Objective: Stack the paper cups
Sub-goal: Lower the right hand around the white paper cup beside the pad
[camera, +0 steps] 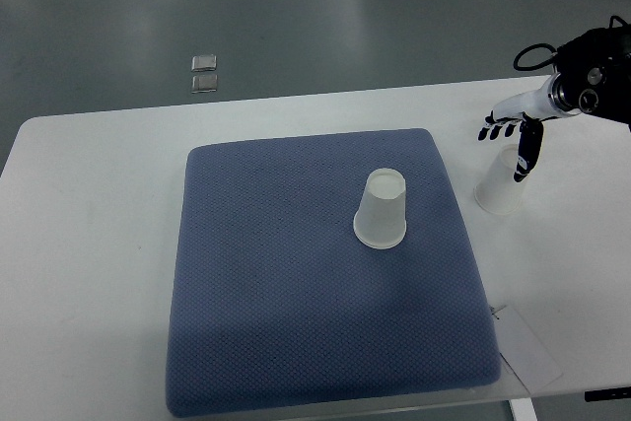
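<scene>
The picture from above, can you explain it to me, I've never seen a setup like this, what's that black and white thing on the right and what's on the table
This is a single camera on a humanoid robot, looking steeply down at its work table. The black and white thing coming in from the right edge is the robot's right hand, a hand with fingers. Its open fingers are at the top of a translucent paper cup that stands upside down on the bare table, just off the mat's right edge. A blue mat covers the middle of the table, and a second cup stands upside down on it, untouched. A white card lies by the mat's near right corner. The left arm is out of view.
</scene>
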Controlling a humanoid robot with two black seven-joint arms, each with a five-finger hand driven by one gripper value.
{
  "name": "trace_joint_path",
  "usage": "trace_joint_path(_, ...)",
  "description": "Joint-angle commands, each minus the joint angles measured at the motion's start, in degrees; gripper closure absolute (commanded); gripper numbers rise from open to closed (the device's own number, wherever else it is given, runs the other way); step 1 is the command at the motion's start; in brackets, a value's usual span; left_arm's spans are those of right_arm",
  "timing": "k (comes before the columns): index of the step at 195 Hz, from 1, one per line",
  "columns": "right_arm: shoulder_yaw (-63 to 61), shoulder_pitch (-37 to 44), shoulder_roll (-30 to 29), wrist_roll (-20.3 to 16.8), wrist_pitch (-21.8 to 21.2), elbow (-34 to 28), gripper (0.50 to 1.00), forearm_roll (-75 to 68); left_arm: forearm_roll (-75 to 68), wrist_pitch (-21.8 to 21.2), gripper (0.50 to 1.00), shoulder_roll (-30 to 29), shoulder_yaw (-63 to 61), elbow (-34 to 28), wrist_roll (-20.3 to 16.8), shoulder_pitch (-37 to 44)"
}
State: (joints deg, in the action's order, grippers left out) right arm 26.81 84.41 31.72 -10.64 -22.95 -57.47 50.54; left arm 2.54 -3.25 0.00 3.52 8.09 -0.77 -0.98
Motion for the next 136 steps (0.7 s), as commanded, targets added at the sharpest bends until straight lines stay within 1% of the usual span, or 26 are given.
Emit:
trace_joint_path(1,0.09,-0.91,-0.17,0.0,0.72,0.52,0.587,0.61,0.01,0.0,0.5,0.0,0.0,0.0,-0.02,0.01)
trace_joint_path(104,0.35,-2.4,0.01,0.0,2.39,1.13,0.595,0.87,-0.08,0.0,0.5,0.0,0.0,0.0,-0.02,0.01)
trace_joint_path(127,0.35,-3.11,0.01,0.0,3.44,1.13,0.609,0.87,0.01,0.0,0.5,0.0,0.0,0.0,0.07,0.01)
trace_joint_path(136,0.35,-3.2,0.01,0.0,3.53,1.13,0.63,0.87,0.01,0.0,0.5,0.0,0.0,0.0,0.06,0.01)
